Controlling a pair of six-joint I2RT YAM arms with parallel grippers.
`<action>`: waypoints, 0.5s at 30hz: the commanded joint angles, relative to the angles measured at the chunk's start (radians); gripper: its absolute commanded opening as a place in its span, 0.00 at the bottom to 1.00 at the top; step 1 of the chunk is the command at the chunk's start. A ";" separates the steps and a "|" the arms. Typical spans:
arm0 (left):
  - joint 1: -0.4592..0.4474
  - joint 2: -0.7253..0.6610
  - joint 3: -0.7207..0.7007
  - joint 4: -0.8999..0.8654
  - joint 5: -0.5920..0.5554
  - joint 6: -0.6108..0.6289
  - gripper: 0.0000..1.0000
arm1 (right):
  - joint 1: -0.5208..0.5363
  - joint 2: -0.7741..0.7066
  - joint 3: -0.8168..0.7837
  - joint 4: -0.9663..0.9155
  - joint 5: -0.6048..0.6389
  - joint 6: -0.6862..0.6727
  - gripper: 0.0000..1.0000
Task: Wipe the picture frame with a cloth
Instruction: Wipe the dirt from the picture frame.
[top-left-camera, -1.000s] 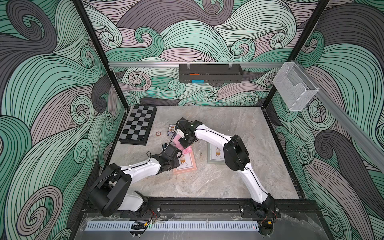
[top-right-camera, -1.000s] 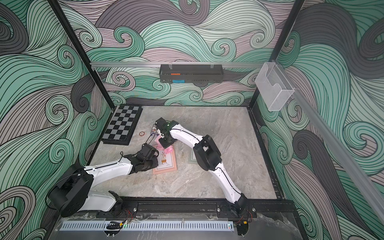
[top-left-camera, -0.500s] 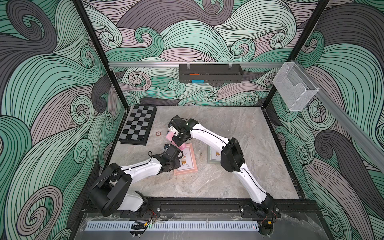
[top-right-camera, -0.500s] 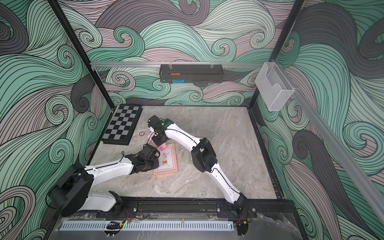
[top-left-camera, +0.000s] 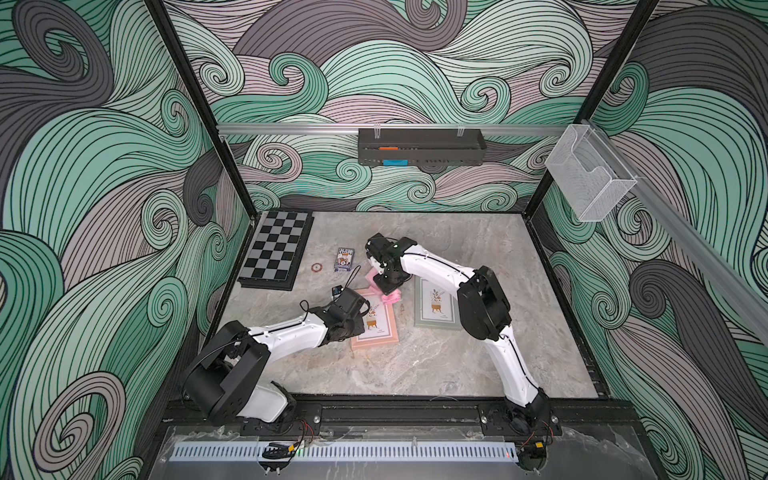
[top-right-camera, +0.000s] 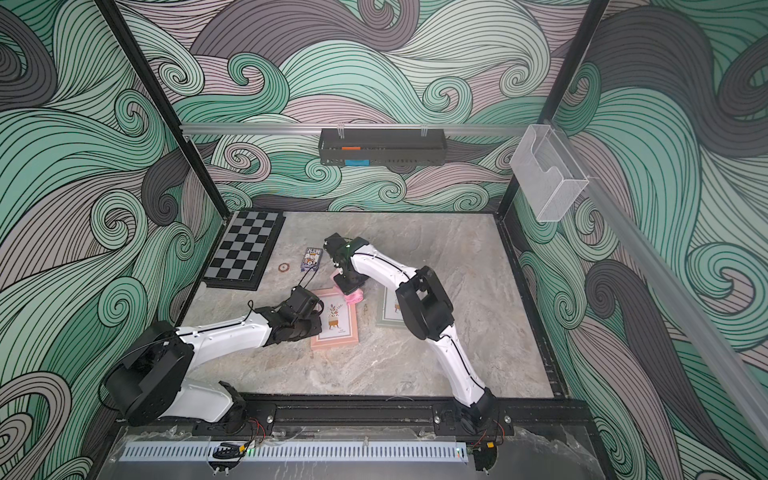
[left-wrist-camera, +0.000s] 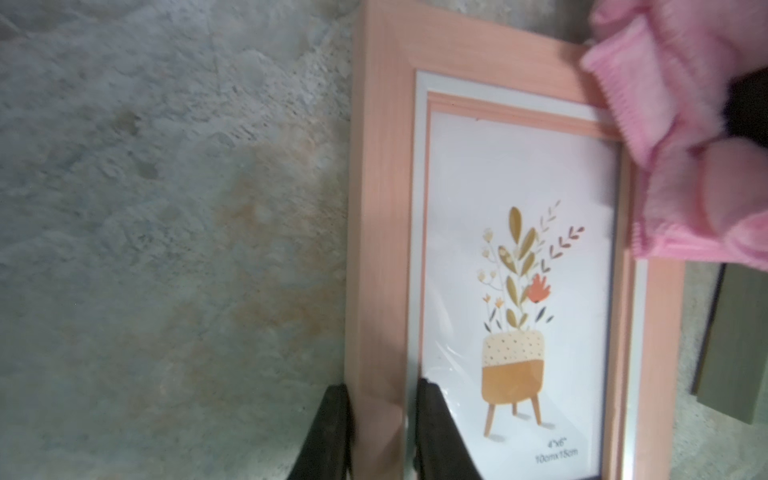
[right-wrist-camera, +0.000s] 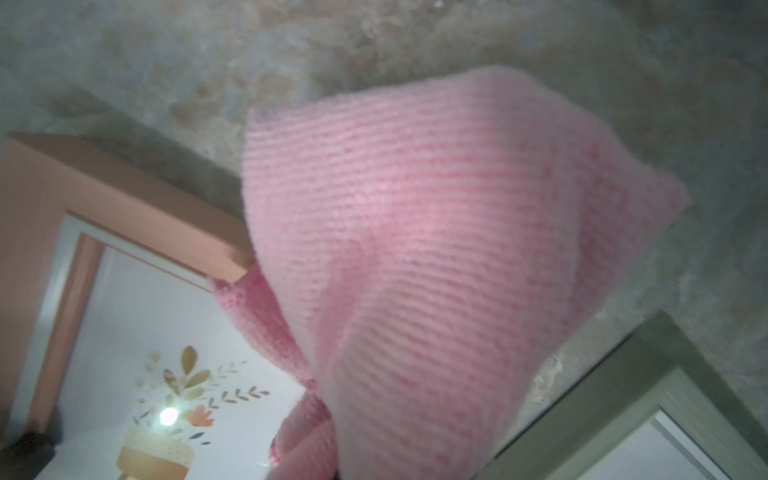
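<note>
The pink picture frame (top-left-camera: 376, 328) (top-right-camera: 336, 326) lies flat on the marble table, showing a potted-plant print (left-wrist-camera: 515, 316). My left gripper (left-wrist-camera: 380, 390) (top-left-camera: 358, 326) is shut on the frame's long side rail, one black finger (left-wrist-camera: 332, 432) outside it and one on the glass. The pink cloth (top-left-camera: 391, 296) (top-right-camera: 355, 296) (left-wrist-camera: 681, 137) hangs bunched from my right gripper (top-left-camera: 386, 286), which is shut on it. The cloth (right-wrist-camera: 415, 270) rests on the frame's far corner (right-wrist-camera: 224, 253) and hides the right fingertips.
A second, green picture frame (top-left-camera: 436, 307) (right-wrist-camera: 623, 407) lies just right of the pink one. A chessboard (top-left-camera: 276, 249), a card box (top-left-camera: 344, 259) and a small ring (top-left-camera: 317, 267) sit at the back left. A black tray (top-left-camera: 419, 146) and clear bin (top-left-camera: 590, 174) hang on the walls.
My right gripper swept the cloth away toward the far left, then back right and nearer, onto the frame's far right corner. The left gripper and the frame shifted slightly to the right.
</note>
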 joint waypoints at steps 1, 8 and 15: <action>-0.008 0.071 -0.031 -0.094 0.049 -0.010 0.06 | -0.002 -0.020 -0.033 -0.025 0.066 -0.003 0.00; -0.010 0.070 0.000 -0.113 0.019 -0.008 0.06 | -0.007 -0.063 -0.103 -0.008 0.029 0.012 0.00; -0.010 0.090 0.034 -0.113 -0.003 -0.016 0.06 | 0.044 -0.284 -0.390 0.047 -0.072 0.077 0.00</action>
